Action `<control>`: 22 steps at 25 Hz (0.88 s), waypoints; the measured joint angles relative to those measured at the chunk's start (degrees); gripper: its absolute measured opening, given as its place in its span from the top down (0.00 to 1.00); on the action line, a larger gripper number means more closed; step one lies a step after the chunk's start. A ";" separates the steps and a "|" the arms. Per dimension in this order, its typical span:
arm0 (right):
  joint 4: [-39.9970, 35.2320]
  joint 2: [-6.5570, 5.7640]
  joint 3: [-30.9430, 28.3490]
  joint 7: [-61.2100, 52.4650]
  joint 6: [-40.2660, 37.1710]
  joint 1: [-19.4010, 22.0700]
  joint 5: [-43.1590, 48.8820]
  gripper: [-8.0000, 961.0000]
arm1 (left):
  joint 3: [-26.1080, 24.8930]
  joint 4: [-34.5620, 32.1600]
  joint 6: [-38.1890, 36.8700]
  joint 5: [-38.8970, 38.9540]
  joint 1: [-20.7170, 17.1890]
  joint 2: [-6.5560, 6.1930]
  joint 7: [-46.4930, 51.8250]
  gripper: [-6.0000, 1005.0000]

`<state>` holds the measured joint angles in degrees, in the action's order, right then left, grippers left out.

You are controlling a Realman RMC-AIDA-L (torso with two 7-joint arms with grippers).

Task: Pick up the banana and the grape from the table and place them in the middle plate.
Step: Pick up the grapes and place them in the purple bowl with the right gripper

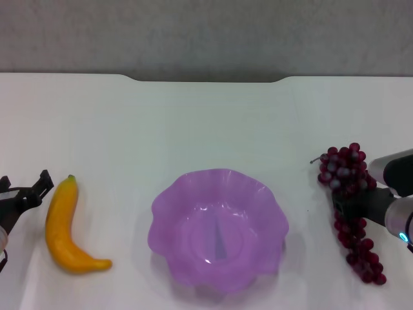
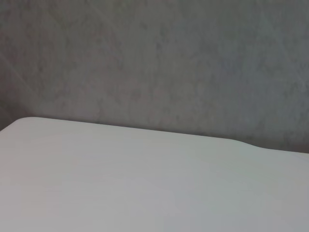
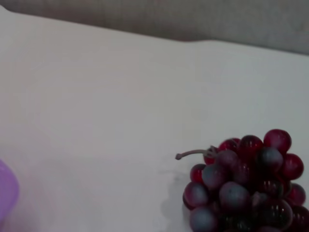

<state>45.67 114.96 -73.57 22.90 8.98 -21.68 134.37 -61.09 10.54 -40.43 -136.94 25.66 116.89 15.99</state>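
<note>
- right gripper [image 1: 353, 205] sits over the middle of the grape bunch [image 1: 350, 208] on the right side of the white table [image 1: 206, 123]. its dark fingers are down among the berries, but i can't tell if they've closed on anything or are just resting there.
- left gripper [image 1: 27, 194] is parked at the left edge, just beside the banana [image 1: 63, 227], not touching it. fingers look a bit apart, holding nothing.
- purple scalloped plate [image 1: 169, 208] is in the middle between the two fruits, nothing in it yet.
- handling guess: the grapes look light and floppy, berries round and slippery, so grab the thick upper cluster near the stem [image 3: 193, 153], or the tail will swing.
- banana looks stiff, glossy, light. pinch across its middle.
- no brands, labels or writing anywhere that i can read.
</note>
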 joint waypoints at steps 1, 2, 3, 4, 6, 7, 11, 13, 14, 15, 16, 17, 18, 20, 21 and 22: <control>-0.06 0.00 0.78 -0.05 -1.02 0.14 0.00 0.52 | 0.00 0.00 0.00 0.00 0.00 0.00 0.00 0.11; -0.13 0.00 1.43 -0.11 -2.00 0.28 0.00 0.52 | 0.00 0.00 0.00 0.00 0.00 0.00 0.00 0.11; -0.20 0.00 1.96 -0.21 -2.80 0.43 0.00 0.53 | 0.00 0.00 0.00 0.00 0.00 0.00 0.00 0.11; -0.22 0.00 2.45 -0.22 -3.24 0.53 0.00 0.53 | 0.00 0.00 0.00 0.00 0.00 0.00 0.00 0.11; -0.23 0.00 3.54 -0.29 -4.06 0.64 0.01 0.53 | 0.00 0.00 0.00 0.00 0.03 0.00 0.00 0.11; -0.25 0.00 4.25 -0.34 -4.81 0.68 0.00 0.53 | 0.00 0.00 0.00 0.00 0.06 0.00 0.00 0.11; -0.32 0.07 7.54 -0.51 -10.90 1.82 0.00 0.54 | 0.00 0.00 0.00 0.00 0.10 0.00 0.00 0.11; -0.73 0.08 9.59 -0.52 -15.13 2.80 0.01 0.54 | -0.01 0.00 0.00 0.01 0.10 0.00 0.00 0.11; -1.23 0.09 10.87 -0.52 -18.13 3.30 0.01 0.54 | -0.10 0.00 0.00 0.03 0.10 0.00 0.00 0.11; -1.85 0.11 12.23 -0.52 -20.93 3.74 0.01 0.54 | -0.26 0.00 0.00 0.05 0.09 0.00 0.00 0.11; -2.65 0.14 13.90 -0.53 -24.59 4.15 0.01 0.54 | -0.41 0.00 0.00 0.07 0.06 0.00 0.00 0.11; -3.31 0.15 15.19 -0.55 -27.25 4.42 0.00 0.54 | -0.58 0.00 -0.01 0.09 0.00 0.00 0.00 0.11; -3.89 0.17 16.58 -0.71 -29.86 4.71 0.01 0.54 | -0.63 0.00 -0.02 0.10 -0.02 0.00 0.00 0.11; -4.70 0.17 19.32 -1.91 -36.05 5.40 0.03 0.54 | -0.65 0.00 -0.04 0.10 -0.04 0.00 0.00 0.11; -4.80 0.14 20.39 -2.54 -38.33 5.73 0.08 0.54 | -0.66 0.00 -0.05 0.09 -0.05 0.00 0.00 0.11; -4.83 0.14 21.22 -3.07 -40.54 6.14 0.10 0.54 | -0.67 0.00 -0.05 0.09 -0.05 0.00 -0.04 0.11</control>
<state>40.84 115.10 -52.35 19.84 -31.55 -15.54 134.48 -61.76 10.55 -40.47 -136.85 25.61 116.89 15.95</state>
